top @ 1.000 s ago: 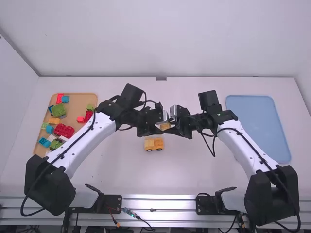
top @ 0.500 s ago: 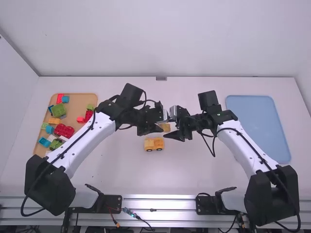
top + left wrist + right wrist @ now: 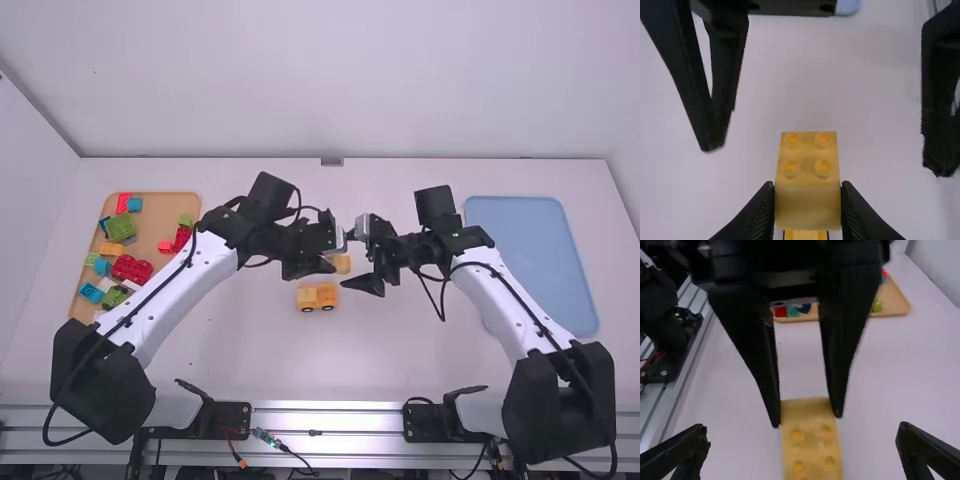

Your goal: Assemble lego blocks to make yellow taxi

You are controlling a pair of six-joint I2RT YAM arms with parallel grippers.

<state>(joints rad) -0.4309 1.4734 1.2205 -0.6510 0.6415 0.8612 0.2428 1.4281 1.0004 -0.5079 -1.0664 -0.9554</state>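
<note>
A yellow brick (image 3: 341, 264) hangs above the table's middle, gripped by my left gripper (image 3: 332, 265). In the left wrist view the studded brick (image 3: 807, 175) sits between the fingertips of my left gripper (image 3: 807, 200). Just right of it, my right gripper (image 3: 362, 272) stands open. In the right wrist view the fingers of my right gripper (image 3: 802, 440) are wide apart, either side of the brick (image 3: 811, 445) without touching it. The yellow car piece (image 3: 317, 297) with dark wheels rests on the table, nearer the arm bases than the held brick.
A tan tray (image 3: 168, 207) on the left holds several red, green, blue and orange blocks. On the right lies a blue tray (image 3: 530, 265). The two grippers are close together over the table's middle.
My right gripper has opened, let go of the yellow brick and backed off a little to the right. The left arm and the car piece have stayed put.
</note>
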